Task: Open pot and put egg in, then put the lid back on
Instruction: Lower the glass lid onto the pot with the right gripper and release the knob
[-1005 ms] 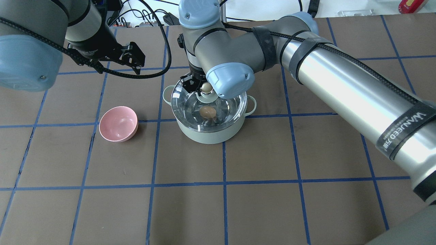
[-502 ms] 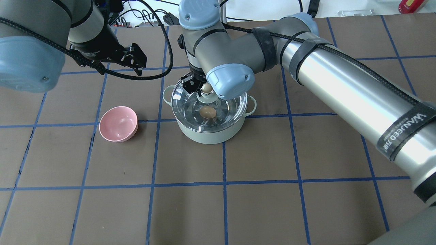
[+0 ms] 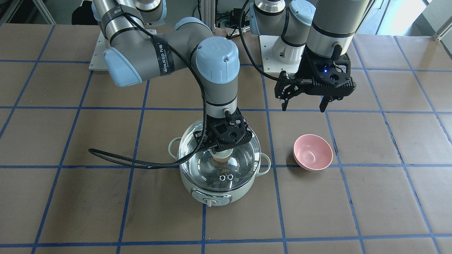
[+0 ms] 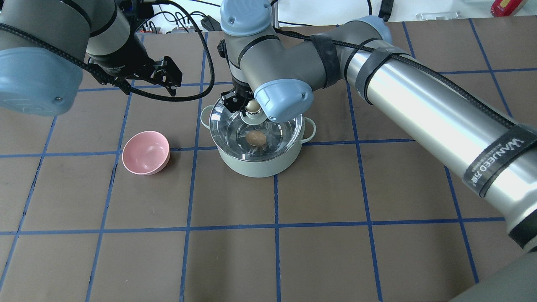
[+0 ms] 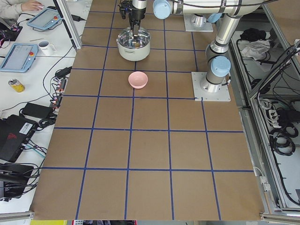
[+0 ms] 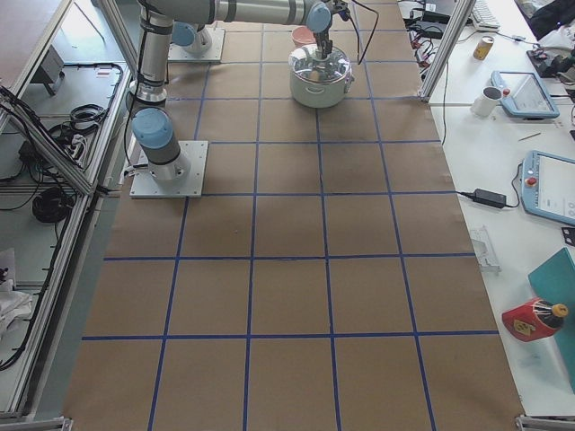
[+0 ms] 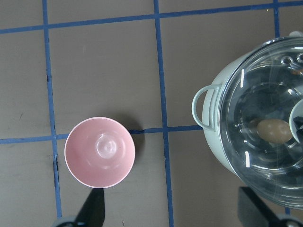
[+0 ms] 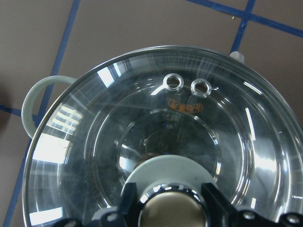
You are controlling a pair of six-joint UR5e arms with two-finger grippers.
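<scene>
In the overhead view, the left gripper (image 4: pixel 172 82) drifts slightly toward the lower right, nearer the pot (image 4: pixel 260 167). The right gripper (image 4: pixel 251 108) and the lid (image 4: pixel 228 134) it grips shift slightly toward the upper left.

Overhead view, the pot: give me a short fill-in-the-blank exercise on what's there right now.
1. The egg lies ___ the pot.
2. The right gripper grips the lid by its ___.
3. The left gripper is ___, holding nothing.
Missing words: inside; knob; open.
</scene>
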